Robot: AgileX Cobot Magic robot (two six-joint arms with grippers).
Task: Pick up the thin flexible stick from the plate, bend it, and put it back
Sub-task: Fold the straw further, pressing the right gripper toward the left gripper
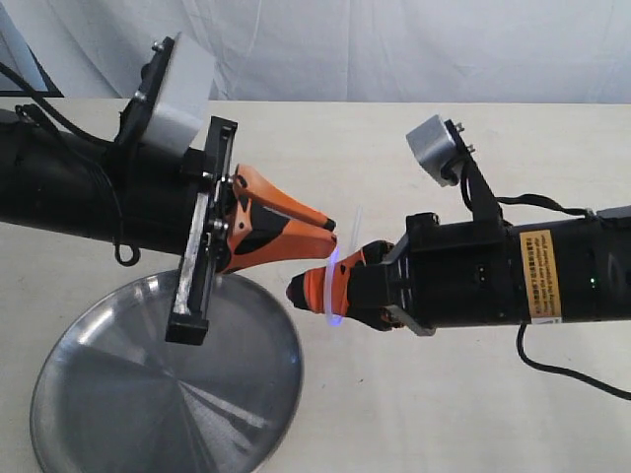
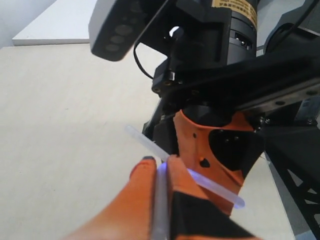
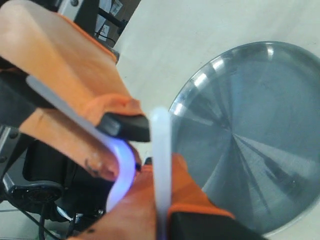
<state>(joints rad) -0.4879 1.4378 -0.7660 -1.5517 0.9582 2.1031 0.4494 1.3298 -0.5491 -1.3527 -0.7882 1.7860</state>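
Observation:
Both orange-fingered grippers meet in mid-air above the table, each shut on the thin flexible stick (image 1: 335, 268). The whitish stick is bent into a curve between them and glows bluish at the bend; one end pokes upward. My left gripper (image 1: 328, 236) reaches in from the left and pinches the stick (image 2: 212, 184) at its fingertips (image 2: 159, 162). My right gripper (image 1: 304, 289) comes from the right and clamps the stick (image 3: 161, 145) between its fingers (image 3: 161, 167). The shiny steel plate (image 1: 148, 394) lies below and to the left, with nothing on it, and shows beside the right gripper (image 3: 260, 125).
A beige table (image 1: 424, 414) stretches under both arms. A white curtain (image 1: 394, 49) hangs behind it. Black cables (image 1: 552, 370) trail from the right arm and loop under the left arm (image 1: 123, 251).

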